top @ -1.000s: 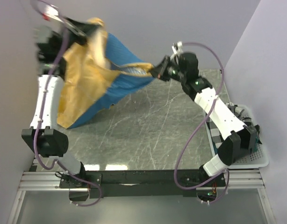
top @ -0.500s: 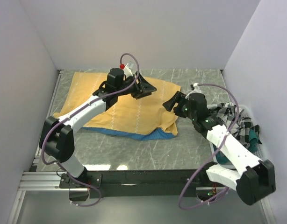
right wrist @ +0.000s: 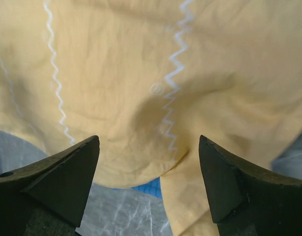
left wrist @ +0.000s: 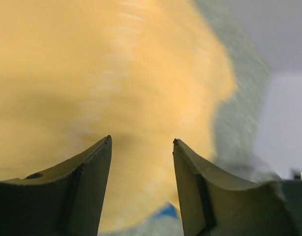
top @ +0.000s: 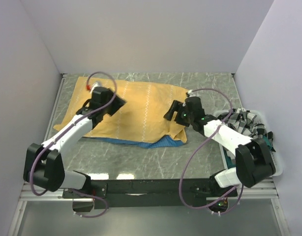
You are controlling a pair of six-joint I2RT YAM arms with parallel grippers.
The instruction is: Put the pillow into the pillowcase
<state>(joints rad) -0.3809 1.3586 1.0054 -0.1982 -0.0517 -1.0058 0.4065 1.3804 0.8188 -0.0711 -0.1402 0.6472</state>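
The pillowcase (top: 146, 110) lies flat on the table, mustard-yellow side with pale zigzag stripes up, and a strip of its blue side (top: 163, 143) shows along the near edge. My left gripper (top: 119, 103) hovers over its left part, open with nothing between the fingers; the left wrist view is blurred, with yellow cloth (left wrist: 116, 73) beyond the gripper (left wrist: 142, 141). My right gripper (top: 167, 114) is open at the cloth's right near corner. In the right wrist view the gripper (right wrist: 148, 140) is spread wide above the pillowcase (right wrist: 116, 64), where a blue bit (right wrist: 150, 187) peeks out. The pillow is hidden.
A white basket (top: 276, 169) with black-and-white checked cloth (top: 244, 123) stands off the table's right edge, beside the right arm. Grey marble table (top: 156, 162) shows in front of the pillowcase. Pale walls close in on the left, back and right.
A second ago both grippers held the pillowcase stretched up in the air. It now lies flat on the table; both grippers have let go and opened, and the left has drawn back leftward.
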